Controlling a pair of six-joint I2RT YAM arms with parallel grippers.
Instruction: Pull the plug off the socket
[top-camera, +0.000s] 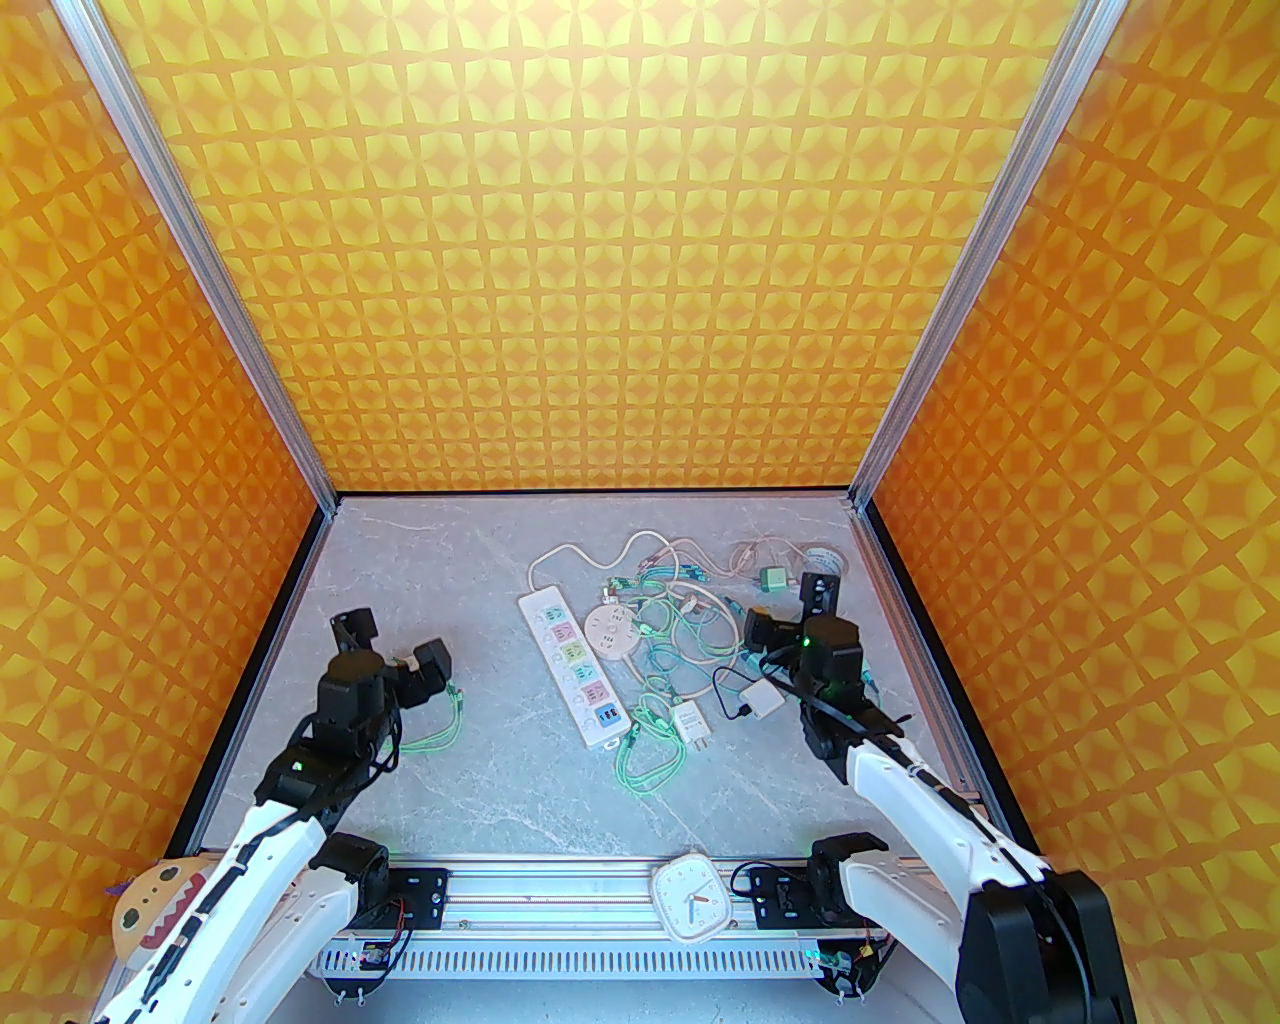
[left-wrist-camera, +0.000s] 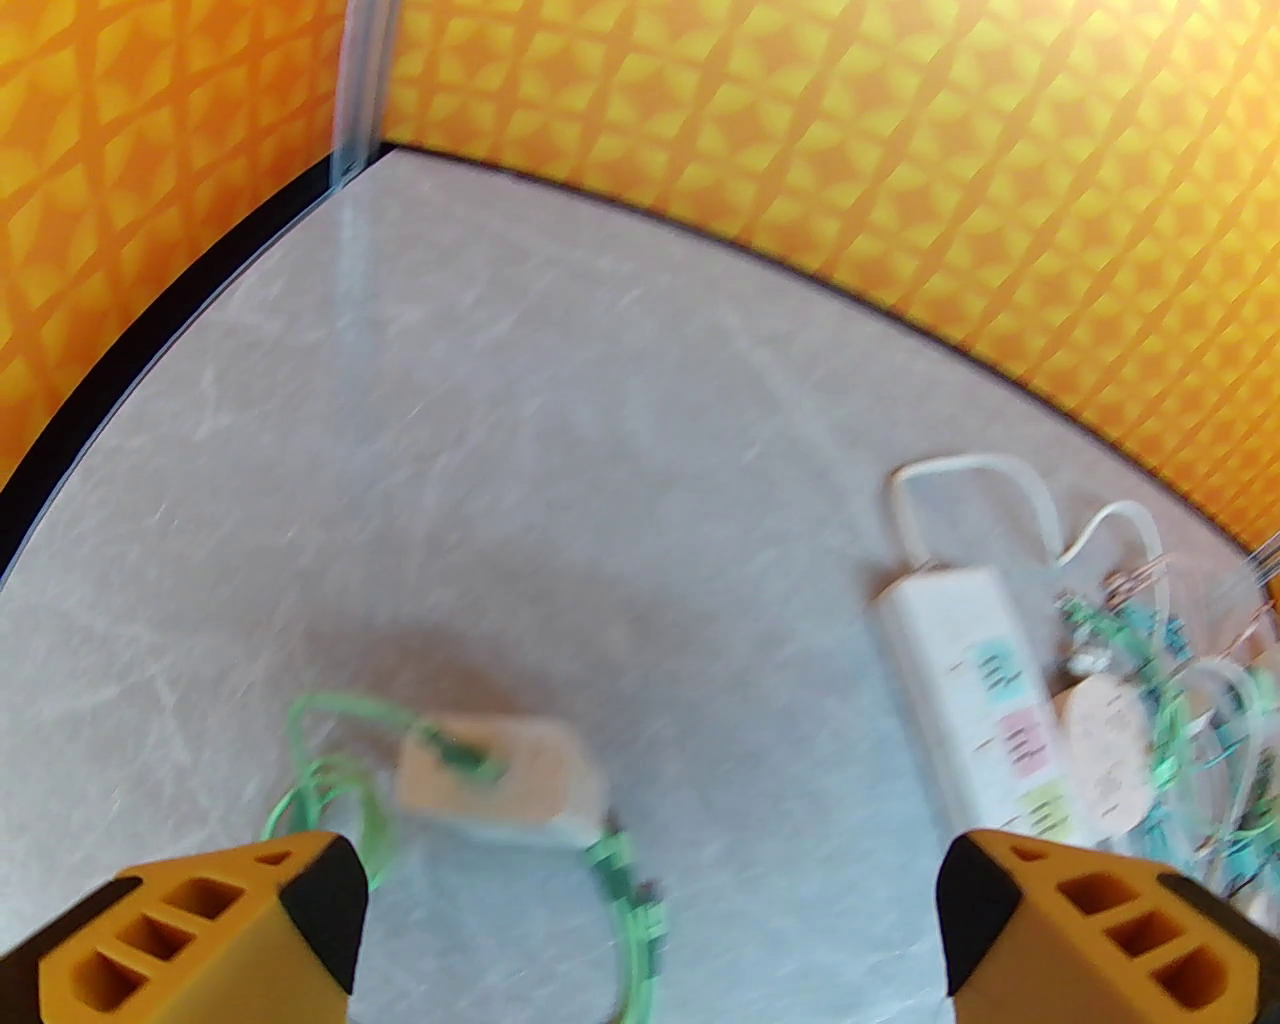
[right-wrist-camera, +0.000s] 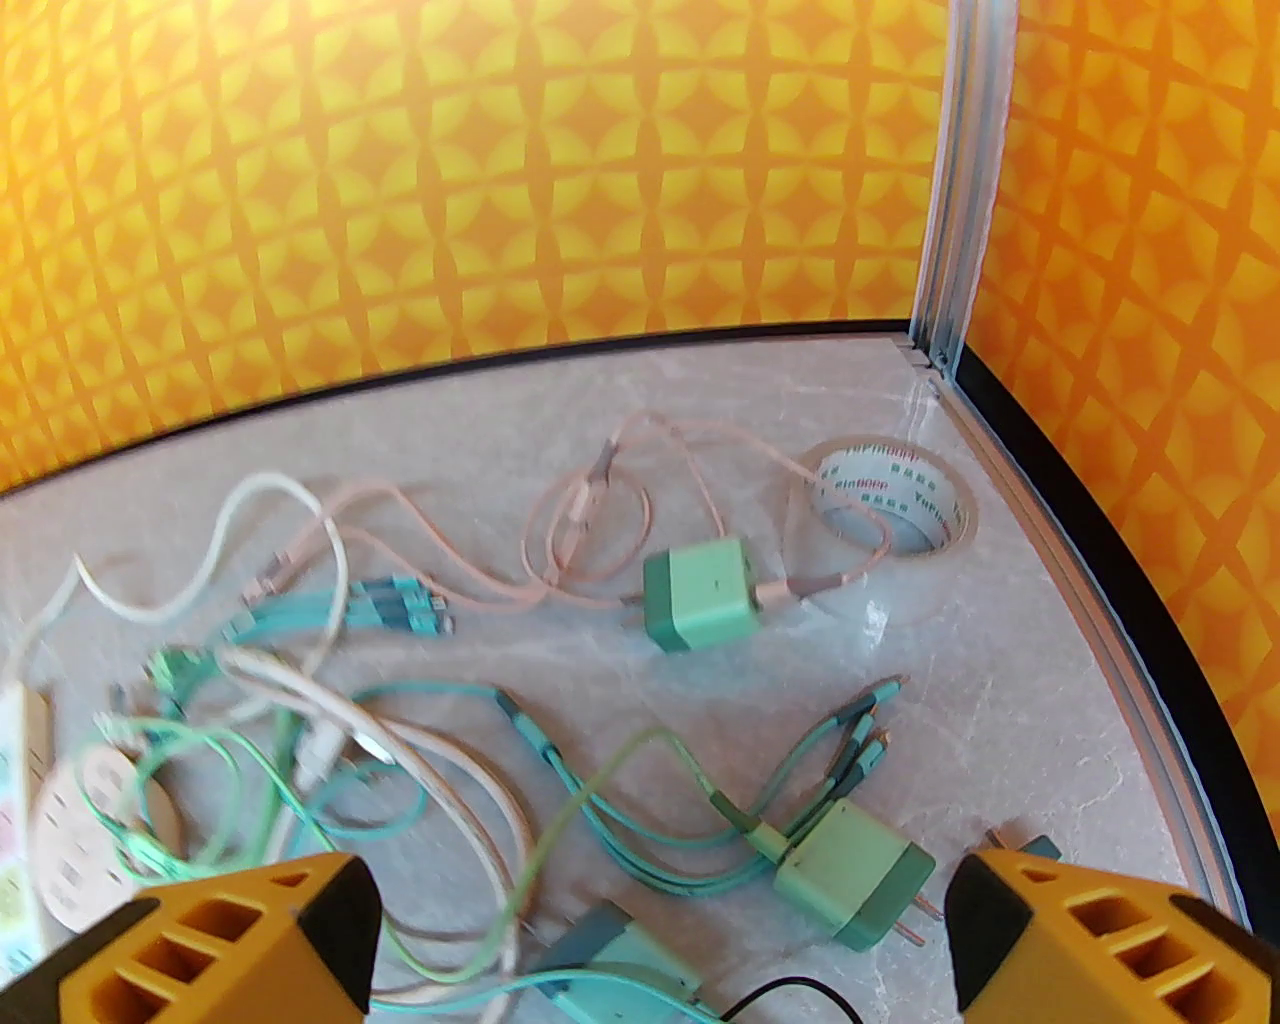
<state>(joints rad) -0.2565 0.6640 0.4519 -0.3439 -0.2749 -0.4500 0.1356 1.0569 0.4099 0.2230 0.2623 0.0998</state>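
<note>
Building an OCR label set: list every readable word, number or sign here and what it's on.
Nothing reads cleanly.
On the pale tape roll: red print around the inner core, too blurred to quote.
On the white square clock: dial marks too small.
On the white power strip: dark marks on pastel patches, too small.
On the round white disc: dark marks, too small.

The white power strip (top-camera: 573, 665) lies flat at mid-table, angled from far left to near right, with a row of pastel-coloured sockets facing up and its white cord (top-camera: 556, 553) looping at the far end. The pale, boxy plug (left-wrist-camera: 500, 780) lies on the table well to its left, apart from it, trailing a green cable (top-camera: 440, 735).
</note>
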